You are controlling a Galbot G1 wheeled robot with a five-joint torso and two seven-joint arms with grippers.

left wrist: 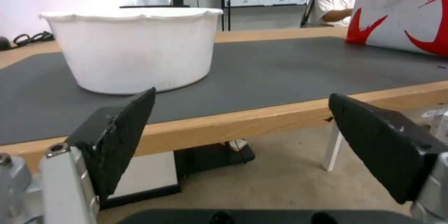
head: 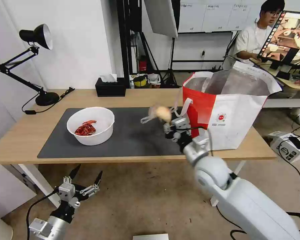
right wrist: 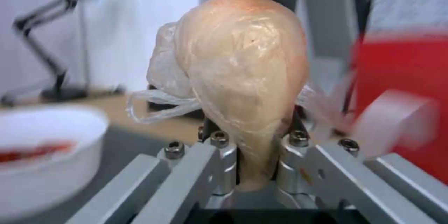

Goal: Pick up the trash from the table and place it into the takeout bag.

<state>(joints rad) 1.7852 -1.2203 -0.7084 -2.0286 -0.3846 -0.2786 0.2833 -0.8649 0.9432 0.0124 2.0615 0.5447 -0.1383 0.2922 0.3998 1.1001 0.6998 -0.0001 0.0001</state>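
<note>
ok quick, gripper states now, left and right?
Left gripper: open, empty, below the table edge.
Right gripper: closed on the bagged lump, above the mat beside the takeout bag.

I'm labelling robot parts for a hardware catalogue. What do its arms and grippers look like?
The right arm is smooth, rounded and light grey-white. The right gripper has silver metal links with hex bolts. The left gripper has tapered black fingers with textured pads, on silver brackets, with a black cable.
</note>
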